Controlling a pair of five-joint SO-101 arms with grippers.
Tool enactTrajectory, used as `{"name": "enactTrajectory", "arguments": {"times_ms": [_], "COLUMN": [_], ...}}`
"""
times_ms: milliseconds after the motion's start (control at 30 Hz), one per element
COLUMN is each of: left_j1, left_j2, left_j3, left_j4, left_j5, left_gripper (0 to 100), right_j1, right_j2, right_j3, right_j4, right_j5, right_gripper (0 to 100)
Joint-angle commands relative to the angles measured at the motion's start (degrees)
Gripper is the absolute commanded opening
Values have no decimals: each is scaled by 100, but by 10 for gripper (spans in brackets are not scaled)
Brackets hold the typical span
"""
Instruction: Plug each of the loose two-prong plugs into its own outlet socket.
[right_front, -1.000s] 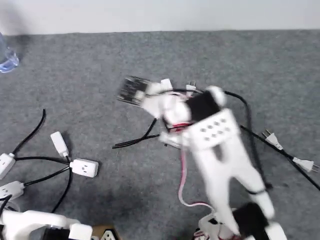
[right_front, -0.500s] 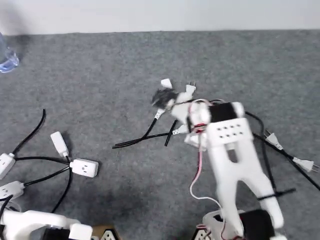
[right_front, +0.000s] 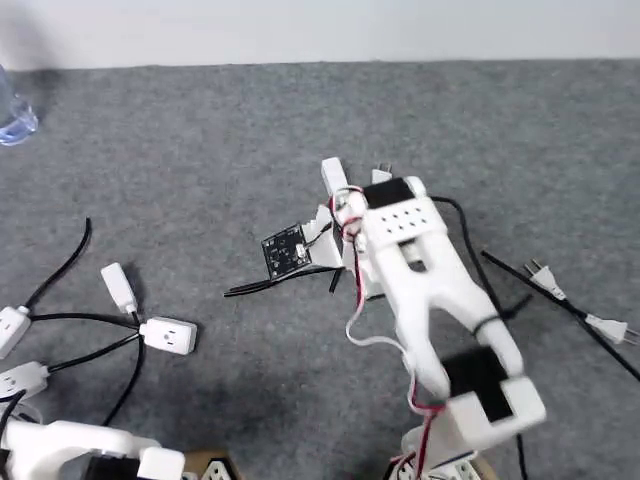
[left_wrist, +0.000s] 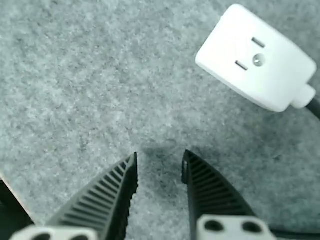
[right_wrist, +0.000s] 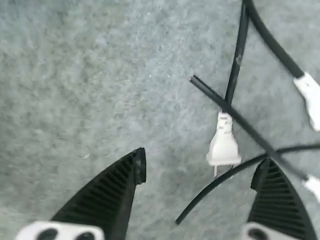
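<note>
Black cords (right_wrist: 250, 130) crisscross the grey carpet (right_wrist: 75, 75) around one white plug (right_wrist: 223, 147).

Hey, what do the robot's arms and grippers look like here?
The right arm is white plastic with black motor blocks, a plate dotted with holes, loose red and white wires and a small black circuit board. The left arm is white too. The left gripper and right gripper have black, tapered fingers with ribbed inner faces.
</note>
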Motion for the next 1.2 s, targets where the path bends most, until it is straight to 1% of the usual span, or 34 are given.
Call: {"name": "enactTrajectory", "arguments": {"times_ms": [0, 133, 233, 433, 467, 500, 533, 600, 633, 667, 700, 733, 800, 833, 967, 1167], "left_j1": [44, 44, 44, 273, 273, 273, 273, 264, 264, 264, 264, 264, 264, 264, 273, 290], "left_j2": [-149, -149, -149, -114, -114, -114, -105, -132, -149, -149, -149, -149, -149, -149, -149, -149], "left_j3": [-31, -40, -40, -13, -13, -13, -13, 57, 75, 75, 75, 75, 75, 75, 75, 75], "left_j4": [35, 35, 35, -132, -132, -132, -132, -158, -158, -158, -158, -158, -158, -158, -158, -158], "left_j5": [18, 18, 18, 26, 26, 26, 26, 18, 18, 18, 18, 18, 18, 18, 18, 18], "left_gripper": [137, 137, 137, 137, 137, 137, 137, 137, 137, 137, 137, 137, 137, 137, 137, 137], "right_j1": [-4, -4, 31, 145, 207, 277, 338, 462, 532, 576, 655, 708, 778, 796, 760, 796], "right_j2": [602, 1534, 2141, 3099, 3222, 3327, 3415, 3565, 3618, 3662, 3679, 3679, 3662, 3662, 3600, 2563], "right_j3": [-826, -1459, -1890, -2681, -2752, -2813, -2857, -2954, -3007, -3051, -3068, -3077, -3174, -3288, -3947, -3947], "right_j4": [101, 119, 479, 980, 989, 989, 980, 954, 963, 998, 1015, 1059, 1191, 1314, 2141, 2141], "right_j5": [185, 167, 149, -466, -475, -466, -466, -475, -475, -484, -484, -484, -484, -484, -492, -1046], "right_gripper": [318, 318, 318, 314, 297, 258, 197, 22, 0, 47, 66, 54, 0, 17, 9, 8]}}
